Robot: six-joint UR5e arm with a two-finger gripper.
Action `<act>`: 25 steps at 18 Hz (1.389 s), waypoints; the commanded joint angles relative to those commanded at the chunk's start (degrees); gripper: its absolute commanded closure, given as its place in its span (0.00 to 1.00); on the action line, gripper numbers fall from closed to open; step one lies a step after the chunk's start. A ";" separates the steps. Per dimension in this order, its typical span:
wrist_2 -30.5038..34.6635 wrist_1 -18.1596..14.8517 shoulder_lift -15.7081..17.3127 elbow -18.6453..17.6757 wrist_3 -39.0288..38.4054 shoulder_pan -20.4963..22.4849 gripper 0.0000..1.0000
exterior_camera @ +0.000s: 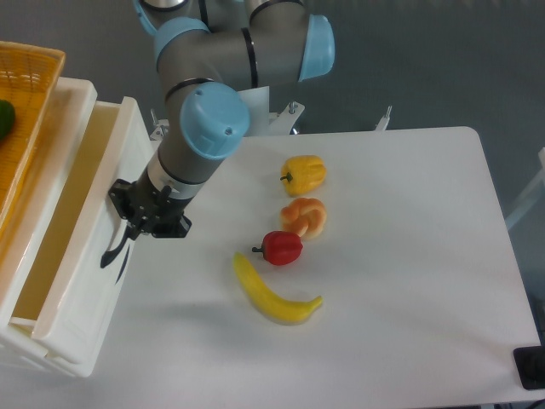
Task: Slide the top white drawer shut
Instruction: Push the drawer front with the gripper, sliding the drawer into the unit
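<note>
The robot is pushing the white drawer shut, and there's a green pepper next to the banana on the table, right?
Not quite. The pepper next to the banana is red, not green, as the camera view shows. The rest holds: the gripper is at the front of the top white drawer.
</note>
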 joint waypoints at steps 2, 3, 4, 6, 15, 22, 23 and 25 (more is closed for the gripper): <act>0.17 0.17 -0.18 0.18 -0.79 -0.88 0.89; 0.09 0.18 -0.26 0.18 -0.88 -1.05 0.89; 0.09 0.18 -0.53 0.35 -0.88 -1.14 0.89; 0.17 0.18 -0.88 0.71 -0.88 -1.49 0.89; 0.26 0.26 -1.41 1.50 -0.88 -2.20 0.89; 0.70 1.23 -1.41 1.58 -0.53 -2.03 0.87; 0.79 1.32 -1.32 1.58 -0.36 -1.59 0.85; 0.79 1.93 -0.97 1.67 -0.18 0.51 0.77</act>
